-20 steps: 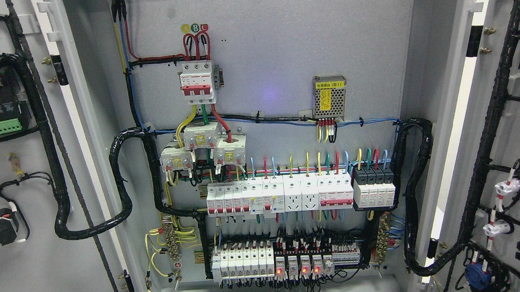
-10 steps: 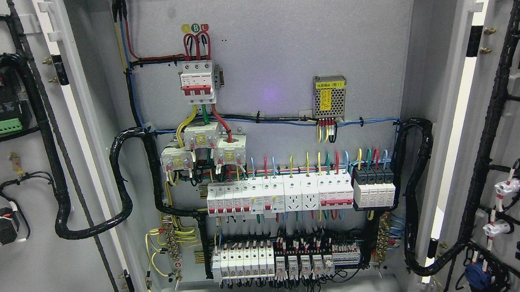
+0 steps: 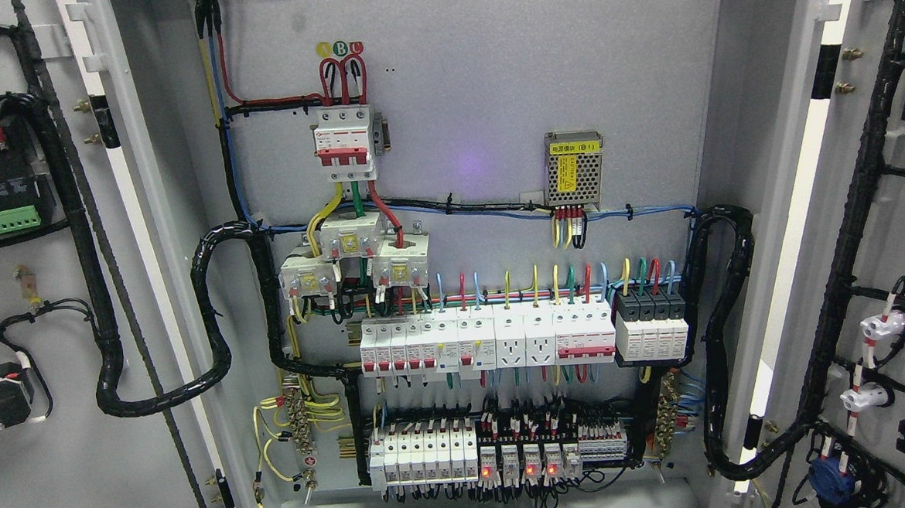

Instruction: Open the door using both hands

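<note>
Cabinet (image 3: 475,90) | left door (image 3: 46,476) swung wide at left, right door (image 3: 894,246) wide at right — opening looks done | hands: none in sight, fingers cannot be told | left: nothing evident

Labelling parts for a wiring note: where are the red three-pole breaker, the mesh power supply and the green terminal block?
red three-pole breaker (image 3: 345,143), head view, front face.
mesh power supply (image 3: 573,169), head view, yellow label.
green terminal block (image 3: 14,220), head view, middle.

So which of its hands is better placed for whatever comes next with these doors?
Neither can be picked: no robot hand shows in the head view. Both the left door and the right door already stand swung wide, exposing the cabinet wiring, so little opening seems left.
</note>
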